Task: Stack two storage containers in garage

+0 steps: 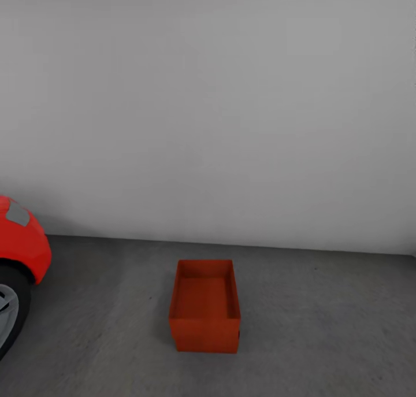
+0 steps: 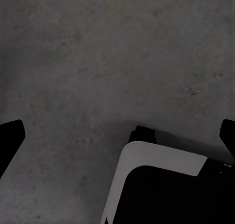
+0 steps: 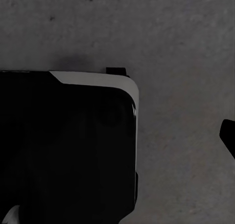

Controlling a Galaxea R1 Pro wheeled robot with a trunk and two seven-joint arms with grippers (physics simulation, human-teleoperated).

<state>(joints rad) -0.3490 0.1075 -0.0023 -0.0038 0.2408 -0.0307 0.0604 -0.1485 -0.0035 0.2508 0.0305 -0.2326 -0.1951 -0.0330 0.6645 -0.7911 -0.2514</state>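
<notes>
In your head view, one red-orange storage container (image 1: 204,305) sits on the grey concrete floor (image 1: 323,327) at lower centre, open side up, near the white wall (image 1: 231,96). A red car (image 1: 20,252) shows at the left edge.

Your left wrist view shows the left gripper (image 2: 117,136) with fingertips spread wide, empty, above concrete and the robot's base (image 2: 161,185).

In your right wrist view, one dark fingertip (image 3: 228,136) shows; you cannot tell that gripper's state.

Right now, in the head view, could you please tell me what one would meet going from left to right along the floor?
Red car with its wheel at the left edge → bare grey concrete floor → red-orange storage container, open side up, standing on the floor → more bare concrete to the right edge.
</notes>
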